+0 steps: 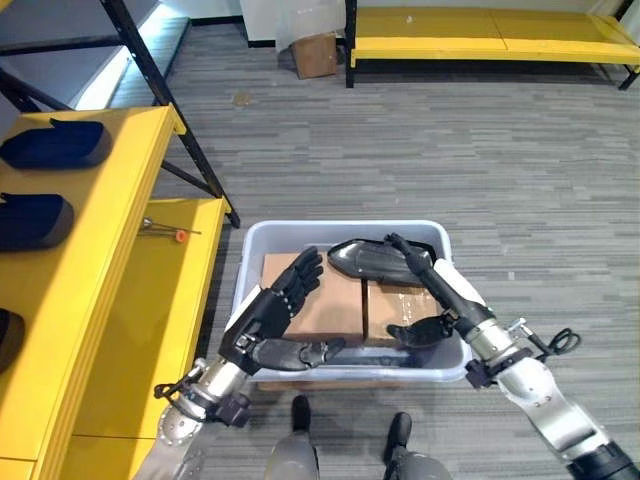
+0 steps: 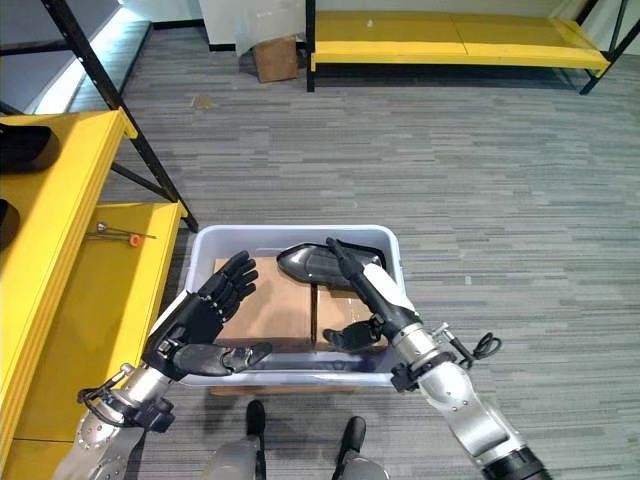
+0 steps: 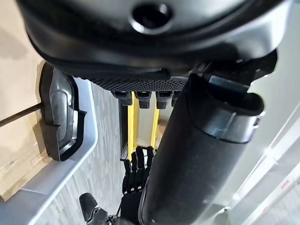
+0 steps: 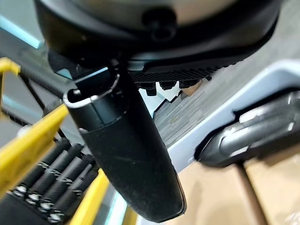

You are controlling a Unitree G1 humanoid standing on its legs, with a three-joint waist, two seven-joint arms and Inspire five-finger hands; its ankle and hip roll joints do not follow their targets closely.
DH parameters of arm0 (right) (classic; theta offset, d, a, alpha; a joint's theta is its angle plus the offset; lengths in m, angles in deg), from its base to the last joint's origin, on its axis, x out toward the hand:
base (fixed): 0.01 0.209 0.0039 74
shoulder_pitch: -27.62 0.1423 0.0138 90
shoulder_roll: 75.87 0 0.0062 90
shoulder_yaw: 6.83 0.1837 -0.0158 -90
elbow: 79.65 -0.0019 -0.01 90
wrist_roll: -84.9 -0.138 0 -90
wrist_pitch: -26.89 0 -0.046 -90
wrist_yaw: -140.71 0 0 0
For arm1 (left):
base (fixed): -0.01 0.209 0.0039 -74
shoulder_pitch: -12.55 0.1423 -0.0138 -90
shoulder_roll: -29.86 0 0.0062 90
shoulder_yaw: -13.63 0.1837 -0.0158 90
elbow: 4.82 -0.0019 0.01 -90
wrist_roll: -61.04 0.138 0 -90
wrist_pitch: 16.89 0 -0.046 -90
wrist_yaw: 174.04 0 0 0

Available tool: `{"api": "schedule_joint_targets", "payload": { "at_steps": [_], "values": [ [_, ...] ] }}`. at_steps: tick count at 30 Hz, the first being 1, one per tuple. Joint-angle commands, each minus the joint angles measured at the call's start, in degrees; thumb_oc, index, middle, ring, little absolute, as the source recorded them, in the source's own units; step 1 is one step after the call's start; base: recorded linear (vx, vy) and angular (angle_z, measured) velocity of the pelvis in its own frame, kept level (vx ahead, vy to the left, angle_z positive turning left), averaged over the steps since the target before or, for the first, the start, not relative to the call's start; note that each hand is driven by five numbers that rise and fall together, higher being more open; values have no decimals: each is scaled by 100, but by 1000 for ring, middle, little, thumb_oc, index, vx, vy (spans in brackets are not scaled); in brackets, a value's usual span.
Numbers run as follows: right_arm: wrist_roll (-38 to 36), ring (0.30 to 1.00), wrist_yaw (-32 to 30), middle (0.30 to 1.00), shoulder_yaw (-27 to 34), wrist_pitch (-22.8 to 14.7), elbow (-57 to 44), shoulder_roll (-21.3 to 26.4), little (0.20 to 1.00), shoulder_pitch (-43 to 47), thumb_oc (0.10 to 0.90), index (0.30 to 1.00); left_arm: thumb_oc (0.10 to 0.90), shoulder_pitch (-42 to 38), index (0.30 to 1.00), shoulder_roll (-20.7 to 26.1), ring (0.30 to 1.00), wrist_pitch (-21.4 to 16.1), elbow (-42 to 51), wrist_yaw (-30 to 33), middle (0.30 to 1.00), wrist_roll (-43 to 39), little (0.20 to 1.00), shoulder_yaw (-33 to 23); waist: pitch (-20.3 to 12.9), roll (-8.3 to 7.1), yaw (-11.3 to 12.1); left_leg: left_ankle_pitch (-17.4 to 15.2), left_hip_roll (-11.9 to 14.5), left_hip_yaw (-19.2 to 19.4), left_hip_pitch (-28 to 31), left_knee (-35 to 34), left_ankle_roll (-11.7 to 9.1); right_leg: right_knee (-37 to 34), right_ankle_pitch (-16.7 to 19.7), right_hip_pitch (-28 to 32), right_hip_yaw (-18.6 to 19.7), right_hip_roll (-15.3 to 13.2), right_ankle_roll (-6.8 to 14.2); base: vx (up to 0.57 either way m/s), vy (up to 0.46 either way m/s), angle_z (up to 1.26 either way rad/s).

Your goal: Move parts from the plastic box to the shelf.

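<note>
A pale plastic box (image 1: 440, 235) sits on the grey floor (image 1: 450, 140) right in front of the robot, with brown cardboard (image 1: 330, 300) lining its bottom; a dark curved part (image 1: 375, 258) lies inside near the box's far wall, at about twelve o'clock within it, resting on the cardboard; the left hand (image 1: 270, 315) hovers over the box's seven o'clock corner, fingers straight and spread wide, thumb stretched along the near rim, holding nothing; the right hand (image 1: 440, 295) reaches in from four o'clock, its fingers extended straight with the tips at the middle of the dark part's far edge, thumb splayed low, nothing clasped; the yellow shelf (image 1: 110, 250) stands at nine o'clock, close beside the box; dark blue parts (image 1: 55, 143) already lie on its upper level; a small orange-tipped tool (image 1: 170, 233) rests on the lower level.
</note>
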Motion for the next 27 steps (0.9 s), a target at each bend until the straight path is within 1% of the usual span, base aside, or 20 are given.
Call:
{"api": "schedule_joint_targets", "payload": {
  "at_steps": [1,2,3,5,7,8,9,11,12,13,14,15,16,18,20,23,24,27],
  "values": [
    [441,1000,-371,1000,-159,-623,-73,386,1000,1776,900,1000,900,-458,1000,280,1000,-559,737,-95,1000,-670,1000,70,-178,-210,297,-704,-34,-9,122,576,44,956,-811,-155,-36,-321,59,15,-110,8],
    [572,1000,-333,1000,-309,-480,65,460,1000,2229,900,1000,900,-577,1000,329,1000,-548,694,-64,1000,-666,1000,131,-89,-199,349,-710,-34,-61,29,644,33,1034,-835,-234,-48,-312,46,-148,-144,6],
    [591,1000,-290,1000,-576,-380,517,598,1000,3006,900,1000,900,-785,1000,418,1000,-585,649,-40,1000,-684,1000,206,103,-179,458,-703,-54,-129,-146,689,36,1117,-863,-399,-37,-277,21,-205,-130,9],
    [727,1000,-355,1000,-841,-119,922,644,1000,3567,900,1000,900,-992,1000,460,1000,-683,579,-166,1000,-711,1000,250,301,-166,533,-660,-86,-195,-305,677,49,1166,-873,-554,-50,-232,-4,-190,-103,10],
    [783,1000,-435,1000,-1028,-34,1316,637,1000,3866,900,1000,900,-1065,1000,476,1000,-730,604,-133,1000,-642,1000,275,416,-143,581,-640,-118,-250,-392,689,58,1198,-883,-629,-43,-202,-28,-113,-52,17],
    [968,1000,-662,1000,-1241,88,1823,614,1000,4094,900,1000,900,-1149,1000,492,1000,-773,616,-153,1000,-666,1000,290,549,-103,648,-598,-149,-313,-481,679,76,1221,-898,-691,-45,-167,-62,-98,-62,21],
    [992,1000,-747,1000,-1324,274,2295,581,1000,4251,900,1000,900,-1229,1000,505,1000,-758,619,-154,1000,-625,1000,286,627,-82,706,-573,-173,-358,-554,674,80,1227,-908,-722,-70,-141,-81,-85,-78,15],
    [938,1000,-844,1000,-1450,424,2975,531,1000,4465,900,1000,900,-1343,1000,549,1000,-708,645,-179,1000,-610,1000,274,740,-68,793,-550,-192,-408,-638,671,86,1230,-919,-752,-99,-108,-99,-42,-88,18],
    [951,1000,-843,1000,-1476,485,3096,524,1000,4511,900,1000,900,-1369,1000,563,1000,-693,641,-191,1000,-609,1000,255,760,-71,806,-545,-193,-419,-658,674,85,1228,-920,-756,-110,-100,-100,-23,-105,21],
    [972,1000,-901,1000,-1541,487,3440,504,1000,4617,900,1000,900,-1436,1000,589,1000,-647,649,-215,1000,-613,1000,244,817,-70,856,-531,-196,-442,-703,680,86,1225,-920,-765,-129,-83,-109,-14,-123,16],
    [897,1000,-903,1000,-1642,638,3724,474,1000,4739,900,1000,900,-1502,1000,632,1000,-574,669,-232,1000,-654,1000,233,865,-85,903,-523,-196,-460,-762,701,81,1223,-916,-782,-157,-69,-111,-10,-119,10],
    [891,1000,-876,1000,-1666,713,3791,464,1000,4773,900,1000,900,-1521,1000,641,1000,-552,672,-233,1000,-658,1000,230,878,-89,914,-522,-197,-466,-775,706,81,1223,-916,-787,-163,-64,-112,-17,-118,4],
    [927,1000,-938,1000,-1719,712,4069,414,1000,4856,900,1000,900,-1578,1000,647,1000,-490,696,-230,1000,-624,1000,226,932,-101,954,-509,-193,-479,-826,716,81,1222,-909,-803,-180,-49,-117,-18,-86,2],
    [850,1000,-946,1000,-1793,762,4315,384,1000,4982,900,1000,900,-1649,1000,678,1000,-437,680,-256,1000,-611,1000,215,987,-118,993,-488,-180,-488,-886,716,75,1223,-903,-835,-208,-24,-126,-19,-106,6],
    [833,1000,-914,1000,-1896,1057,4767,346,1000,5189,900,1000,900,-1710,1000,753,1000,-336,664,-338,1000,-638,1000,154,1092,-132,1070,-441,-176,-503,-985,693,61,1231,-907,-886,-256,32,-147,-10,-113,9],
    [876,1000,-1004,1000,-2028,1327,5106,303,1000,5266,900,1000,900,-1711,1000,787,1000,-237,689,-382,1000,-630,1000,111,1137,-138,1142,-391,-163,-520,-1087,637,46,1236,-917,-959,-290,84,-165,8,-92,3],
    [886,1000,-1072,1000,-2075,1556,5295,265,1000,5313,900,1000,900,-1706,1000,817,1000,-234,654,-442,1000,-646,1000,89,1137,-134,1175,-347,-153,-527,-1146,575,41,1237,-921,-1005,-313,118,-177,32,-94,-1],
    [963,1000,-1315,1000,-2123,1762,5560,243,1000,5423,900,1000,900,-1756,1000,886,1000,-206,619,-469,1000,-702,1000,73,1137,-146,1204,-311,-147,-525,-1252,532,36,1234,-908,-1107,-344,151,-179,2,-59,0]
  ]
}}
